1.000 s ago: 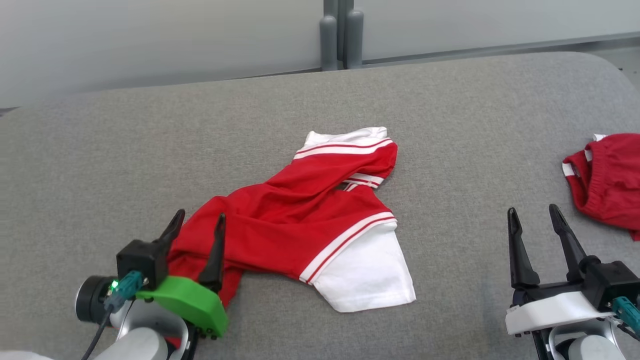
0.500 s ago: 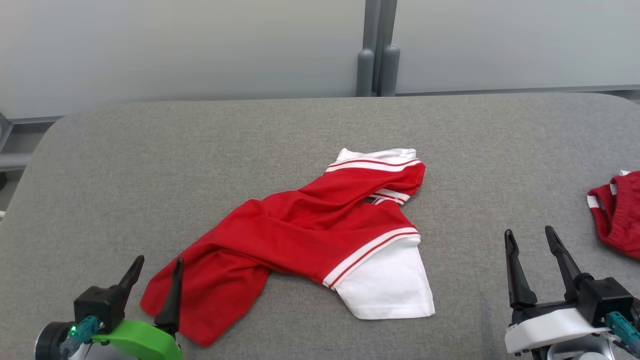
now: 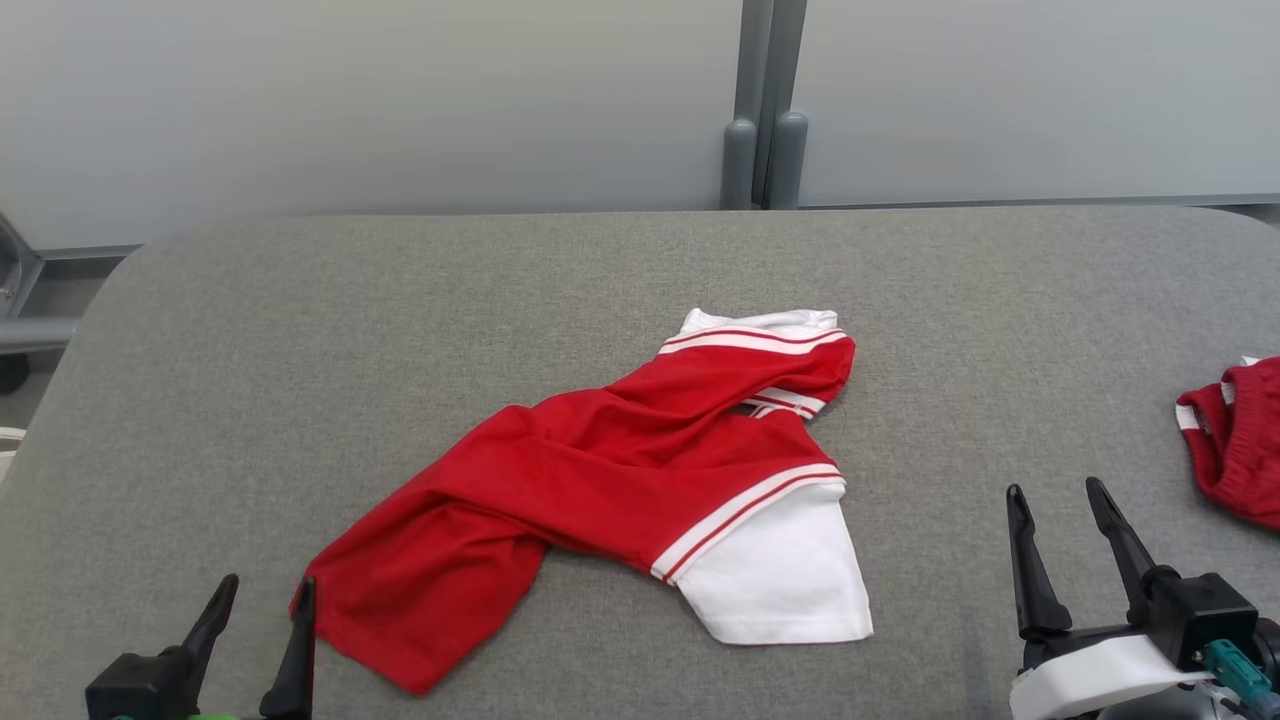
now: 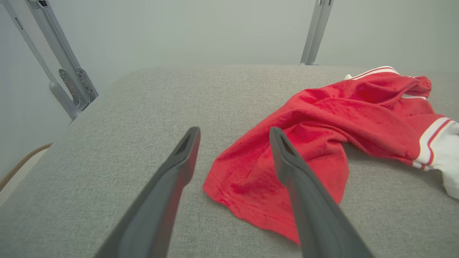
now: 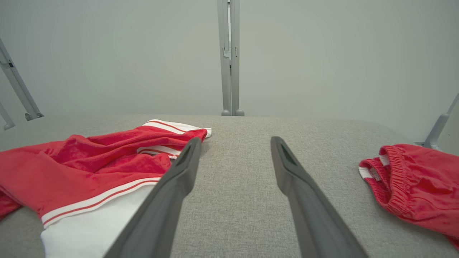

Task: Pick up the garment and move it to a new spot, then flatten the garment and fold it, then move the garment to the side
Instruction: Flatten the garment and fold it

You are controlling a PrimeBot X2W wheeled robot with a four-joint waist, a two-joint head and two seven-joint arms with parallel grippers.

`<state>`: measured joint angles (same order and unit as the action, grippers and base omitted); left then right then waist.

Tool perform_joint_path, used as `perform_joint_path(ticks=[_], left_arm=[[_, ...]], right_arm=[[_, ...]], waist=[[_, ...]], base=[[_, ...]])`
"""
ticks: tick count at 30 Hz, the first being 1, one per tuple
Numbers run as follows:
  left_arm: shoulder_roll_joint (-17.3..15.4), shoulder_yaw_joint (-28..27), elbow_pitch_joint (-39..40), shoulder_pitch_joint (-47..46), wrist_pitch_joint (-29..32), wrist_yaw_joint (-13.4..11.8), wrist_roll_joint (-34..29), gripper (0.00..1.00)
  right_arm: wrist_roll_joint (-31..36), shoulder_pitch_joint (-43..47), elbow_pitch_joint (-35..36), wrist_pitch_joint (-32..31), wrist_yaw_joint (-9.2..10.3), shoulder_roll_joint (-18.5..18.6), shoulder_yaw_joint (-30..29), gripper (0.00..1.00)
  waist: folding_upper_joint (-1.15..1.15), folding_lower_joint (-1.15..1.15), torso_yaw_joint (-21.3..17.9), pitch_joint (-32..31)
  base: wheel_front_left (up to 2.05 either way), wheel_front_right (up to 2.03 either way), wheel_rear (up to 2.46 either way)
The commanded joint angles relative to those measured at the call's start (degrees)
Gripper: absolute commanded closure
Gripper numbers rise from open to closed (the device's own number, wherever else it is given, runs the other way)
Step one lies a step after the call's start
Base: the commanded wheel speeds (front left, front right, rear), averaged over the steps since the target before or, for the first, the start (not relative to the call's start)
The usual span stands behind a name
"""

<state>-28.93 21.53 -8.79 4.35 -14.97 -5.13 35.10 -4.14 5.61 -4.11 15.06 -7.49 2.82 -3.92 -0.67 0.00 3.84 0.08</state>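
Left gripper [image 3: 268, 583] has backed off! A second ago its fingers stood over the red hem at the garment's near-left end. Now it sits down at 7 o'clock in the head view, jaws spread wide and holding nothing. Its inner fingertip is just beside the hem corner. The head camera has swung too, so the whole scene sits lower and further right than before. The garment [image 3: 600, 490] itself keeps its shape.

It is a red shirt with white striped trim, lying mid-bench. It is crumpled and twisted, running from 7 o'clock up to 1 o'clock. One white sleeve [image 3: 780, 570] fans out flat at the shirt's 5 o'clock. The other trimmed sleeve is bunched at the far end.

From the left wrist, the hem corner lies between the two fingers, and the right finger crosses in front of the red cloth.

Right gripper [image 3: 1055, 489] stays parked at 5 o'clock, jaws just as wide, empty. It is well apart from the shirt, with bare grey bench [image 3: 400, 300] between them.

Over at 3 o'clock, a second red piece [image 3: 1240, 440] with an elastic band is heaped at the bench's edge, beyond the right gripper. At 12 o'clock, grey posts [image 3: 765, 150] rise behind the bench against a pale wall.
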Motion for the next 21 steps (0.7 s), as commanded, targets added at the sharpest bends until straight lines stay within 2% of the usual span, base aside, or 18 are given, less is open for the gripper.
perform_joint_path(ticks=[1, 7, 15, 21], left_arm=[[1.15, -1.98, -0.22, 1.18, -0.27, 0.99, -1.34, 0.0], [5.29, -8.82, -1.96, 2.98, -0.26, 4.9, -5.11, 0.0], [9.02, -13.24, -3.72, 2.83, -0.28, 8.92, -8.77, 0.0], [11.11, -15.92, -4.6, 2.86, -0.27, 10.74, -11.05, 0.0]], right_arm=[[-0.05, 0.79, -0.31, 0.15, -0.01, 0.15, -0.26, 0.0], [-0.53, 1.43, -1.13, 0.15, -0.01, 0.15, -0.93, 0.0], [-0.76, 1.65, -1.68, 0.16, -0.01, 0.15, -1.24, 0.0], [-0.85, 1.96, -2.22, 0.15, -0.01, 0.15, -1.22, 0.0]], waist=[[0.67, 0.0, 0.12, -0.12], [0.67, 0.0, 0.33, -0.32], [0.67, 0.0, 0.17, 0.2], [0.67, 0.0, -0.3, 0.22]], base=[[0.0, 0.0, 0.0], [0.0, 0.0, 0.0], [0.0, 0.0, 0.0], [0.0, 0.0, 0.0]])
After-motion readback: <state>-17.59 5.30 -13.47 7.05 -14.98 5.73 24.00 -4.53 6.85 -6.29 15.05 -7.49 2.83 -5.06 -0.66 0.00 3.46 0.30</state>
